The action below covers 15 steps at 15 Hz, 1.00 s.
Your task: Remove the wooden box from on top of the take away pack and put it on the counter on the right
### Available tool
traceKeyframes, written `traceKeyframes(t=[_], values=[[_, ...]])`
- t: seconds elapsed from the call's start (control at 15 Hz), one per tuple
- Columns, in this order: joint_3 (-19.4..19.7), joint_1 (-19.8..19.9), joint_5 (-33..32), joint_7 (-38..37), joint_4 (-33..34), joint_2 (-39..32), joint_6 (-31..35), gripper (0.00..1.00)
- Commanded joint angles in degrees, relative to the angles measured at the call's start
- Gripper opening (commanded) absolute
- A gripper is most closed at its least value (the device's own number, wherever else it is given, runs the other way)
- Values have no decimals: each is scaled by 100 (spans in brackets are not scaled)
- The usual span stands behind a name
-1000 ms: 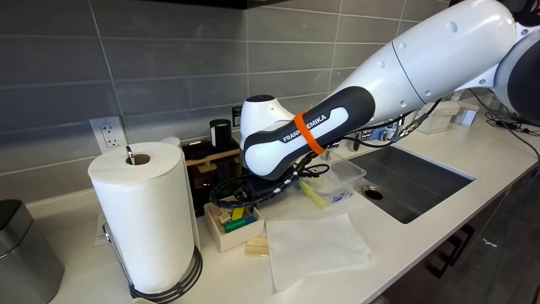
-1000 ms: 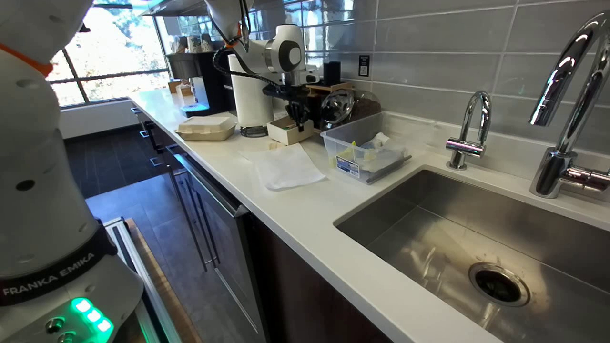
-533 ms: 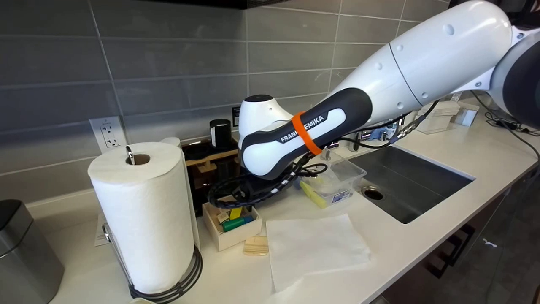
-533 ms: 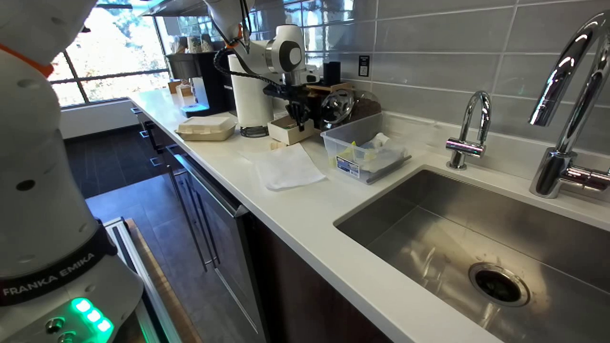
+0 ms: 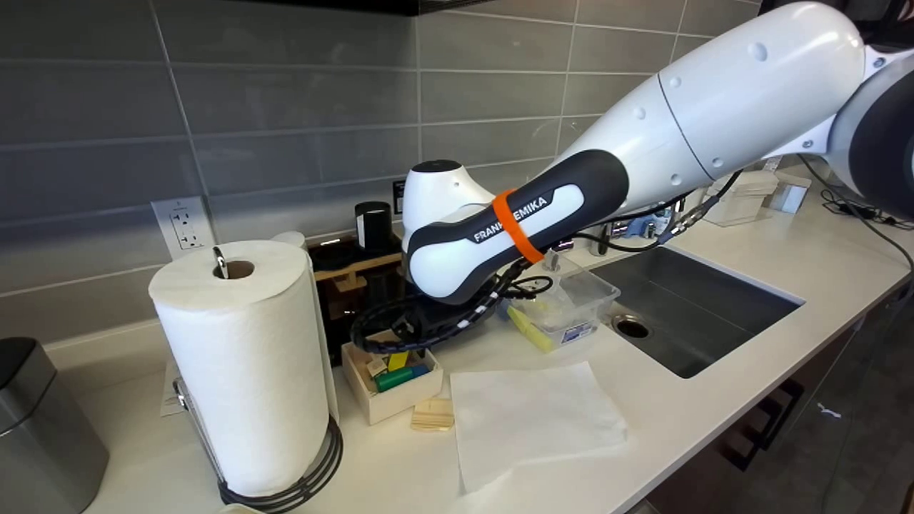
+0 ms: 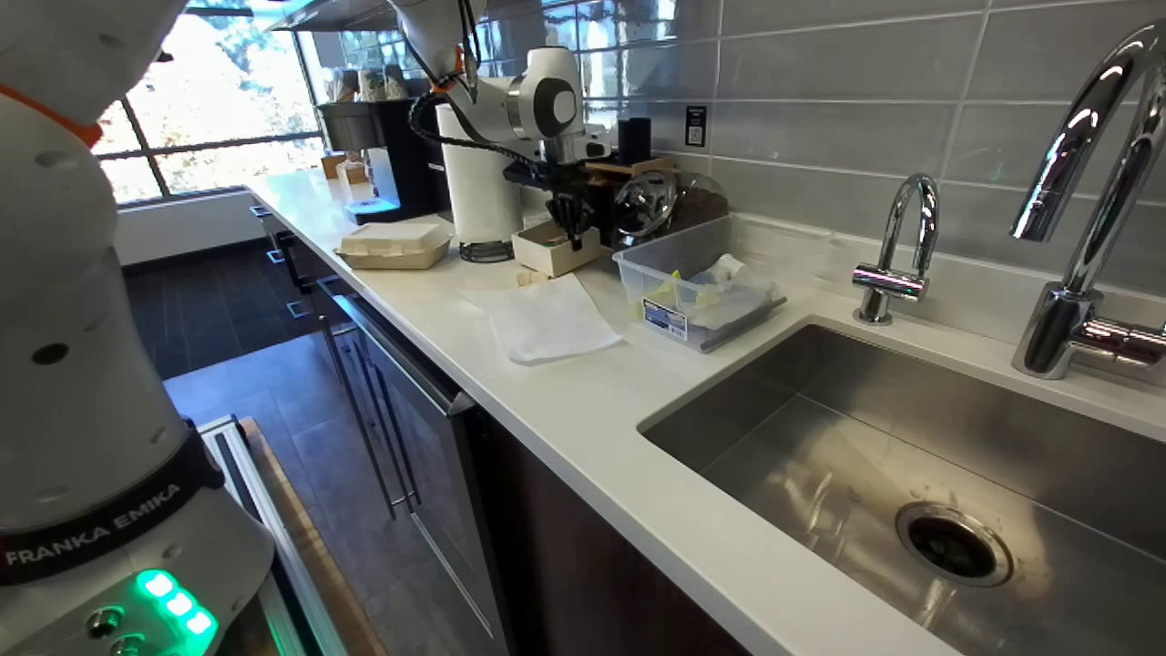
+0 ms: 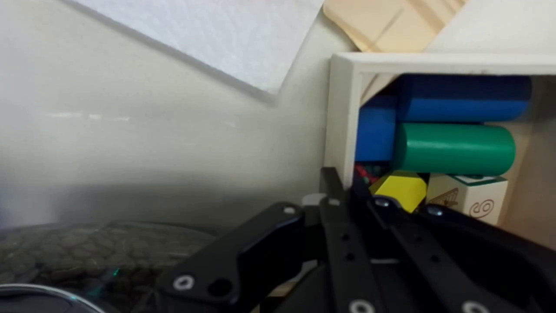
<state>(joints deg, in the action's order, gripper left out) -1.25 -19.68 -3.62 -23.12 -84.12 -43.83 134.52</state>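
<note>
The wooden box (image 5: 405,401) is a small pale open-topped box with green, blue and yellow pieces inside. It sits on the off-white counter (image 6: 583,410) beside the paper towel roll. It also shows in an exterior view (image 6: 552,260) and in the wrist view (image 7: 341,117). In the wrist view my gripper (image 7: 345,184) straddles the box's near side wall, one finger outside and one inside, closed on that wall. In an exterior view the gripper (image 6: 574,239) points down at the box's corner. The take away pack (image 6: 392,246), a beige clamshell, stands apart, nearer the counter's front edge.
A paper towel roll (image 5: 243,371) stands left of the box. A dark caddy (image 5: 357,270) is behind it. A flat wooden block (image 5: 433,415) and a white sheet (image 5: 535,421) lie in front. A clear plastic bin (image 6: 665,314) stands before the sink (image 6: 729,392).
The arm has shifted very slightly left in an exterior view, and the wooden box and flat wooden block have slid slightly with it. Over the last half second almost nothing moves.
</note>
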Motion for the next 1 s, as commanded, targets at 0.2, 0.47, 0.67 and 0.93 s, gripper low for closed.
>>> traceKeyframes(t=[0.2,0.47,0.67,0.93], values=[[64,-61,-104,27,243,-163,-110,2],[115,-58,-122,-19,309,-130,-38,2],[158,-65,-137,-51,343,-145,7,2],[256,-119,-199,-156,324,-213,111,2]])
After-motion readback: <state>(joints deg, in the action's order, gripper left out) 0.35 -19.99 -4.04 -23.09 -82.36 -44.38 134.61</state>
